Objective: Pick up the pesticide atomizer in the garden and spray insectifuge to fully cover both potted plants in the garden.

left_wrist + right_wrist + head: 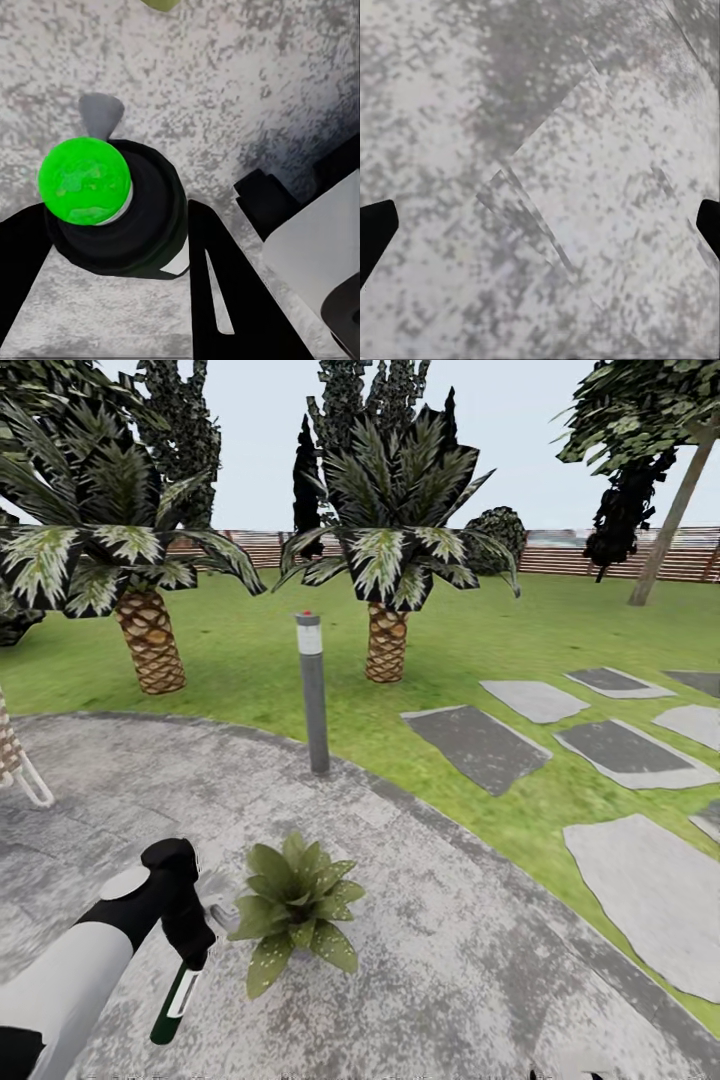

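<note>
My left gripper point(190, 948) is shut on the pesticide atomizer point(172, 1005), a dark green bottle with a pale label, held tilted just above the round paved patio point(450, 920). Its grey spray head point(222, 909) points toward one potted plant point(296, 908), a low rosette of speckled green leaves just right of the gripper; its pot is hidden under the leaves. In the left wrist view the bottle point(124, 225) sits between my two black fingers point(225, 292), with the grey nozzle point(100, 114) beyond it. My right gripper point(540, 225) is open over bare paving. The second potted plant is out of view.
A grey bollard lamp point(314, 695) stands at the patio's far edge behind the plant. Two palms point(385, 630) point(150, 640) grow on the lawn beyond. Grey stepping stones point(478, 745) lie to the right, a chair's frame point(18, 760) is at the left edge, and the slat fence point(600, 557) runs behind.
</note>
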You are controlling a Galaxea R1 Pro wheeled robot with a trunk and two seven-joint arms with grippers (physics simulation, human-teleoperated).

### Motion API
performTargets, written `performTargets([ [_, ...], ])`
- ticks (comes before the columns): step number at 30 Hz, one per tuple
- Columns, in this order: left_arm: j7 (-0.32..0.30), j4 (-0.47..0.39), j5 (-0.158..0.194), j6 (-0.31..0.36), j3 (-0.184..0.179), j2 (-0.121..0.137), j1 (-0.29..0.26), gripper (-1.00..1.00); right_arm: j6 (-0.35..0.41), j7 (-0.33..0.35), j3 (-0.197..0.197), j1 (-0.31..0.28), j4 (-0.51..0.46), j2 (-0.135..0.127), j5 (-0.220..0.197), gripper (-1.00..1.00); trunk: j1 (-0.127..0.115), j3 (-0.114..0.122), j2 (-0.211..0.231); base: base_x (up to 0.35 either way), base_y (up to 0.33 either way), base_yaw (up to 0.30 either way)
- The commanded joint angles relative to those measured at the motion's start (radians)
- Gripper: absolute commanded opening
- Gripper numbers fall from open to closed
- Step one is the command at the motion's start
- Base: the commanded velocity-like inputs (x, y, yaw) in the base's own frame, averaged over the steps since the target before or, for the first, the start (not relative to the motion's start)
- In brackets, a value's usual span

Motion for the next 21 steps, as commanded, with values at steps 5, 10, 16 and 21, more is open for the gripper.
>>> performTargets([
  [5, -0.009, -0.001, -0.009, 0.014, -0.002, 0.001, 0.001, -1.0, -0.004, -0.002, -0.008, -0.001, 0.001, 0.001, 0.011, 1.0, -0.001, -0.001, 0.0, 0.012, 0.282, -0.001],
  [10, -0.009, -0.001, -0.01, 0.015, 0.0, -0.001, 0.001, -1.0, -0.004, -0.002, -0.008, -0.001, 0.0, 0.001, 0.01, 1.0, -0.001, -0.001, 0.0, 0.199, 0.29, -0.053],
  [16, -0.009, -0.001, -0.006, 0.012, 0.001, -0.019, 0.006, -1.0, -0.004, -0.002, -0.008, -0.001, 0.001, 0.001, 0.01, 1.0, -0.001, 0.002, 0.0, 0.057, 0.236, -0.263],
  [21, -0.009, -0.001, -0.009, 0.011, -0.004, -0.096, 0.007, -1.0, -0.004, -0.002, -0.008, -0.001, 0.0, 0.001, 0.01, 1.0, -0.001, 0.003, 0.0, 0.001, 0.015, -0.163],
])
